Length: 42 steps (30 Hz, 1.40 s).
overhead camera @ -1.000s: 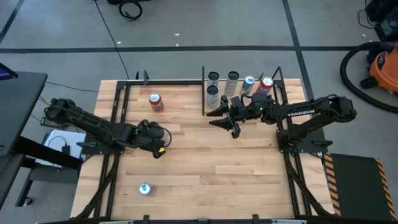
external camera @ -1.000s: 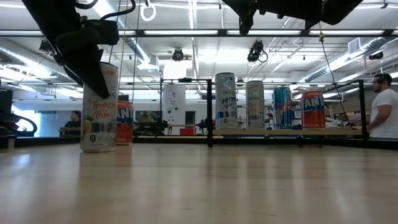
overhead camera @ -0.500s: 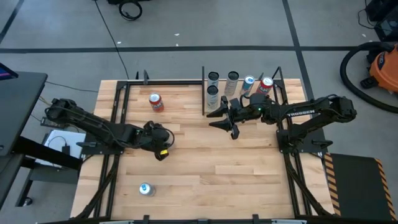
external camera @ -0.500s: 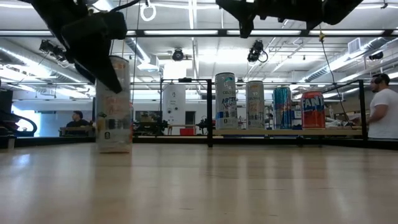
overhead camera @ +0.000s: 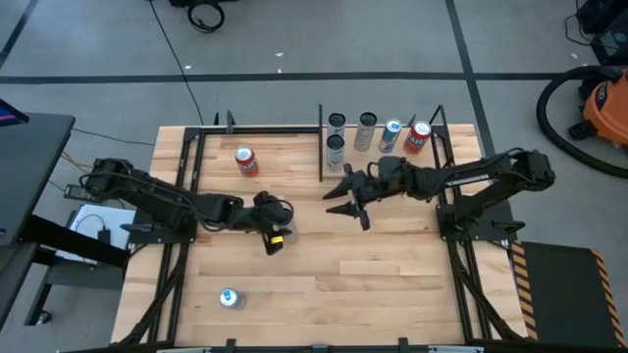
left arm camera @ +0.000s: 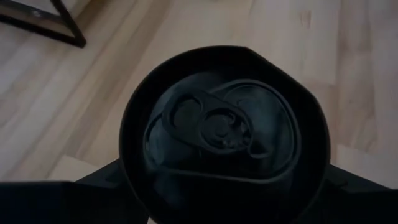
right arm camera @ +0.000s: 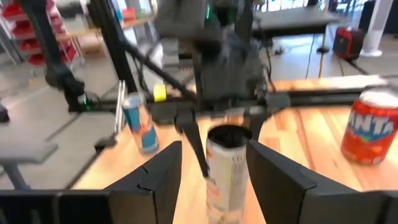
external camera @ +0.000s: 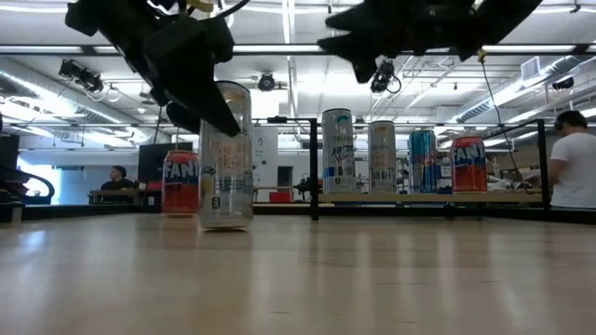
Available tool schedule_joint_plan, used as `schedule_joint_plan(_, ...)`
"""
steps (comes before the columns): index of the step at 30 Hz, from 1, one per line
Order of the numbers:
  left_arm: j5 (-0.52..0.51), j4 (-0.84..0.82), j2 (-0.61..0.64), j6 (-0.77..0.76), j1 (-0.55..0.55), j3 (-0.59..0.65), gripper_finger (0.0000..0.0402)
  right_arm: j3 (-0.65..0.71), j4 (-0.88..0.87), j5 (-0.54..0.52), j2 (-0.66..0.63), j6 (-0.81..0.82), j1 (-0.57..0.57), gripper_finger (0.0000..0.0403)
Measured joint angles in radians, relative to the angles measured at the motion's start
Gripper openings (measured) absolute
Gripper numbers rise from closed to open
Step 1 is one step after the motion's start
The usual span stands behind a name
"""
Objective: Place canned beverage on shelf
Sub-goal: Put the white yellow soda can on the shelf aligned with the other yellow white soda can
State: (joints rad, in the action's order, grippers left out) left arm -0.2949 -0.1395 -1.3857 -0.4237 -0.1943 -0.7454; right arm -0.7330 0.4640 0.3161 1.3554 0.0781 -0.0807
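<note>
A tall pale can (overhead camera: 277,241) (external camera: 225,158) stands upright mid-table, left of centre, with my left gripper (overhead camera: 272,227) shut on its upper part. Its base touches the tabletop. My right gripper (overhead camera: 345,201) hovers open to the can's right, fingers pointing toward it. In the right wrist view the can (right arm camera: 227,168) shows farther off between those fingers (right arm camera: 155,177). The shelf (overhead camera: 353,147) (external camera: 428,197) at the far right carries several upright cans (external camera: 338,151). My left gripper pinches the tall can's upper end, one finger (left arm camera: 102,183) on each side just under the top rim (left arm camera: 217,124). The fingers come slanting down from the table's left. The can stays upright below them.
A red can (overhead camera: 245,161) (external camera: 180,182) stands at the far left of the table. A blue can (overhead camera: 231,298) stands near the front left. Black rods (overhead camera: 321,142) edge the shelf. People show in the room beyond the table (external camera: 570,158).
My left gripper has carried the tall can toward the table's right and a little nearer, the can staying upright. My right gripper has sunk lower and shifted slightly left toward the can, still open.
</note>
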Motion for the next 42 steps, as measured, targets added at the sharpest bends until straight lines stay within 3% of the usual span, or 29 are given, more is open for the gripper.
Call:
schedule_joint_plan(8, 0.021, 0.021, -0.009, 0.018, 0.020, 0.000, 0.0277, 0.000, 0.071, 0.000, 0.145, -0.054, 0.016, 0.0187)
schedule_joint_plan(13, 0.019, 0.030, -0.010, 0.026, 0.019, 0.001, 0.0277, 0.000, 0.180, -0.007, 0.213, 0.027, 0.015, 0.0187)
schedule_joint_plan(25, 0.017, 0.036, -0.010, 0.043, 0.019, 0.001, 0.0277, 0.000, 0.278, 0.070, 0.214, 0.066, 0.023, 0.0189)
schedule_joint_plan(29, 0.016, 0.036, -0.010, 0.042, 0.019, 0.001, 0.0277, 0.000, 0.319, 0.069, 0.214, 0.015, 0.034, 0.0206)
schedule_joint_plan(36, 0.013, 0.037, -0.010, 0.024, 0.019, 0.001, 0.0277, -0.001, 0.381, -0.051, 0.214, -0.026, 0.043, 0.0261)
schedule_joint_plan(42, 0.014, 0.037, -0.010, 0.040, 0.019, 0.001, 0.0277, -0.001, 0.372, -0.062, 0.214, -0.045, 0.017, 0.0281)
